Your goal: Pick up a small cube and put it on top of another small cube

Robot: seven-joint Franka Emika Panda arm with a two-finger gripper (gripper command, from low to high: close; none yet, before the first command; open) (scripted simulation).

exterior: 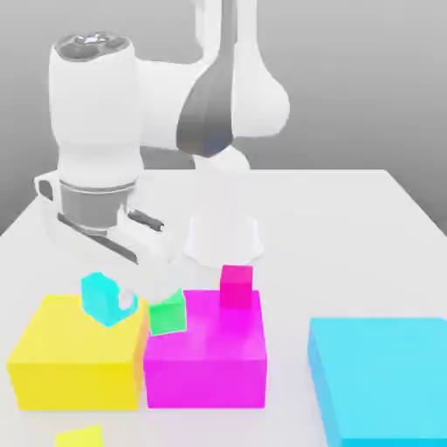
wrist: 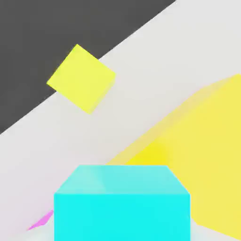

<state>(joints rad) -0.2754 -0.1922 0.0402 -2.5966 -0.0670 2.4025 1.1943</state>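
Observation:
The small cube [exterior: 98, 293], cyan-turquoise, hangs tilted above the large yellow block's [exterior: 74, 349] far right corner, with my gripper [exterior: 110, 302] shut on it. One white fingertip [exterior: 127, 301] shows at its right side. In the hand view the small cube [wrist: 122, 202] sits close to the camera, above the yellow block [wrist: 207, 155]. The other small cube [exterior: 236, 285], hot pink, stands on the far part of the large magenta block's [exterior: 205, 358] top, to the exterior view's right of my gripper.
A small green cube [exterior: 166, 312] sits tilted at the gap between the yellow and magenta blocks, just right of the held cube. A large cyan block [exterior: 380, 375] lies at the right. A small yellow cube [exterior: 79, 436] [wrist: 81, 77] rests near the table's front edge.

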